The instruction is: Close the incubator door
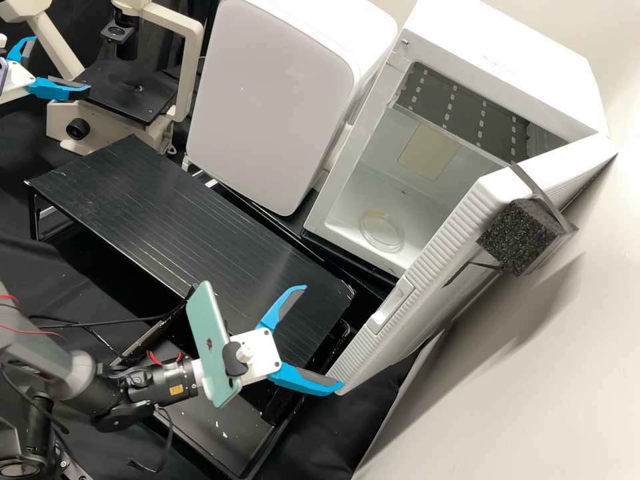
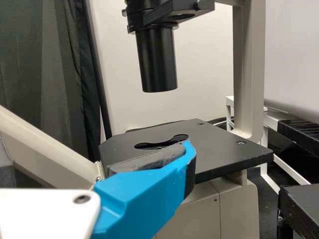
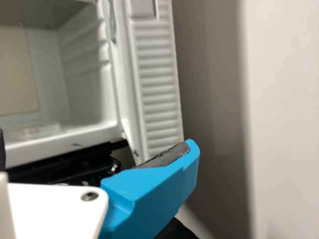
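Note:
The white incubator [image 1: 493, 60] has its door [image 1: 427, 283] swung wide, with the chamber exposed. My right gripper [image 1: 324, 337] stands open at the door's free edge, its lower fingertip at the bottom corner; whether they touch I cannot tell. In the right wrist view, one blue finger of my right gripper [image 3: 95, 149] overlaps the lower end of the ribbed door edge [image 3: 159, 94]. My left gripper [image 1: 59, 64] is open beside the microscope, far from the incubator. In the left wrist view, a finger of my left gripper [image 2: 95, 157] shows before the microscope stage [image 2: 224, 149].
A closed white appliance [image 1: 273, 100] stands left of the incubator. A black raised shelf [image 1: 167, 207] lies in front of it. The microscope [image 1: 157, 127] is at the back left. Black foam [image 1: 520, 237] is fixed on the door, with a pale wall [image 1: 533, 373] at its right.

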